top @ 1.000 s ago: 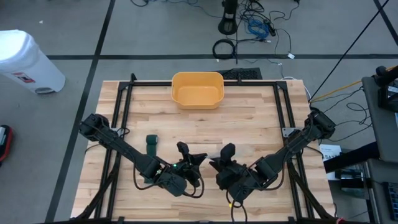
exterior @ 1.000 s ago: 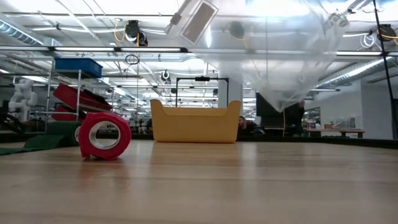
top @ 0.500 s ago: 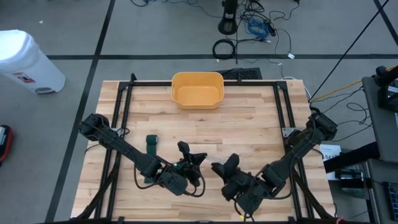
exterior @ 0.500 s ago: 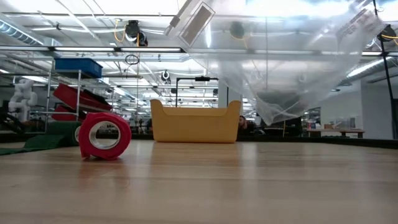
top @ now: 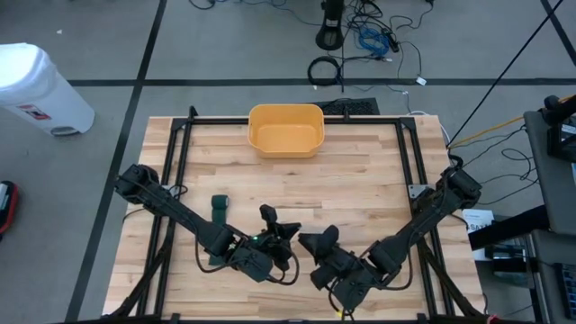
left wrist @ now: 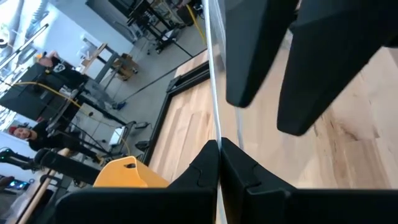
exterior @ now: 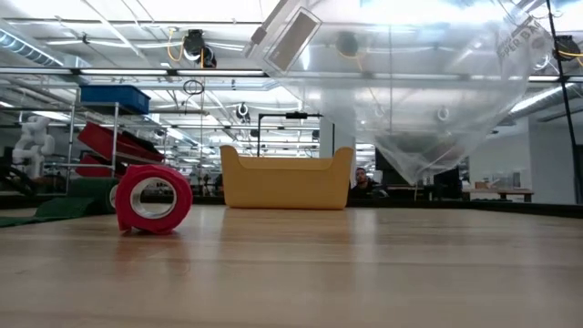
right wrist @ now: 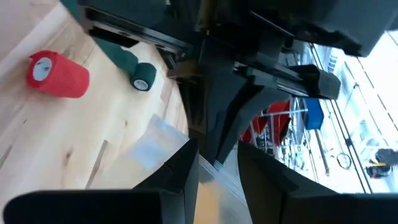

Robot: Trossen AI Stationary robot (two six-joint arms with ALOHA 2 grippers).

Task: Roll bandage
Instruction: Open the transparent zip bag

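A clear plastic bag hangs between my two grippers above the table's near middle. My left gripper is shut on one top edge, my right gripper part open at the other. A red bandage roll lies on its side on the table and also shows in the right wrist view. In the high view my left arm hides it. A dark green bandage lies flat at the left, one end rolled up. My left gripper pinches a thin top edge of the bag between its two fingers. The bag is lifted clear of the table and hangs below. My right gripper has the bag's other top edge between its fingers; a gap shows there. The bag's top spans the short gap between the grippers.
A yellow bin stands at the middle of the table's far edge. A black frame runs along the table's sides. A white container stands on the floor beyond the far left corner.
My right gripper has turned but stays beside my left gripper. The bag, which hung narrow, has spread out. The red roll and the green bandage have stayed in place.
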